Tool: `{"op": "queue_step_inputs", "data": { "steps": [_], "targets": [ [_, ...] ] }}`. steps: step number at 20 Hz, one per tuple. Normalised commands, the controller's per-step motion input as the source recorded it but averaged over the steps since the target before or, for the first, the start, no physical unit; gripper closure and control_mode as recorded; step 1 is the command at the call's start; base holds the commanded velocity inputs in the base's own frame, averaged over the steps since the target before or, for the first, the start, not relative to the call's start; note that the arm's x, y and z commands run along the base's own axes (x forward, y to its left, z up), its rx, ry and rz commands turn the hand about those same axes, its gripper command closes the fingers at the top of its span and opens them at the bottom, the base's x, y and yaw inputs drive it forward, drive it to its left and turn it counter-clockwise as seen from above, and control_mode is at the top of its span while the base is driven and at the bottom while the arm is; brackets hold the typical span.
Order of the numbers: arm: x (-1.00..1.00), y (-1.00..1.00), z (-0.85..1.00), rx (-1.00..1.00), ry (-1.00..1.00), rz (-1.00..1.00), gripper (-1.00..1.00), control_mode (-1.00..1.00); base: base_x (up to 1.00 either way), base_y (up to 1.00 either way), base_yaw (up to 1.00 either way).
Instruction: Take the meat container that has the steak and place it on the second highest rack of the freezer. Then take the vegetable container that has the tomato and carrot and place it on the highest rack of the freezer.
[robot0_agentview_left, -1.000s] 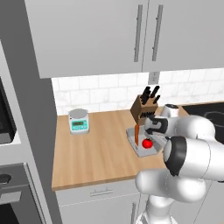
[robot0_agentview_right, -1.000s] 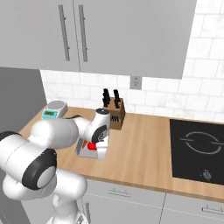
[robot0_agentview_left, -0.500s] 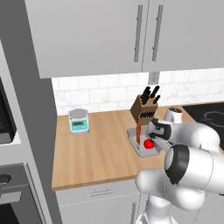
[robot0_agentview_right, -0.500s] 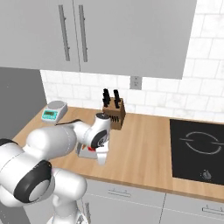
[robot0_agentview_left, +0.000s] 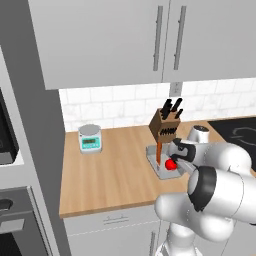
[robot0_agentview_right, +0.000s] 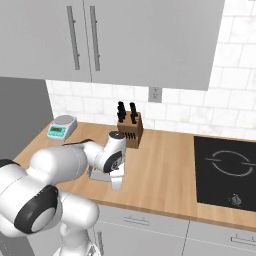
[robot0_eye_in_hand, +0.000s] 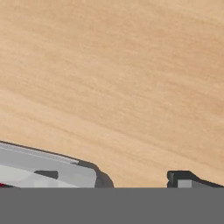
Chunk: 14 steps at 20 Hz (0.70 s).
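Over the wooden counter (robot0_eye_in_hand: 131, 78) the gripper (robot0_eye_in_hand: 140, 179) stood wide open, holding nothing, one jaw beside the tray (robot0_eye_in_hand: 43, 168) rim, lower than a second earlier.

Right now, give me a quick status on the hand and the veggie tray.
Hand open, low at the tray's edge, nothing held. Tomato and carrot sit in the tray on the counter. Knife block close behind it.

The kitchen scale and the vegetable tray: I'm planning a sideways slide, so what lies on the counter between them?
In the left base view, only bare wooden counter lies between the kitchen scale and the vegetable tray.
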Motion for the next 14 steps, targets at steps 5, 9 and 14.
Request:
{"op": "queue_step_inputs", "data": {
  "steps": [5,9,14],
  "targets": [
    [0.00,0.08,-0.11,0.00,0.00,0.00,-1.00,-1.00,0.00,0.00,0.00],
    [0.00,0.00,0.00,0.00,0.00,0.00,1.00,-1.00,0.00,0.00,0.00],
    [0.00,0.00,0.00,0.00,0.00,0.00,1.00,-1.00,0.00,0.00,0.00]
  ]
}}
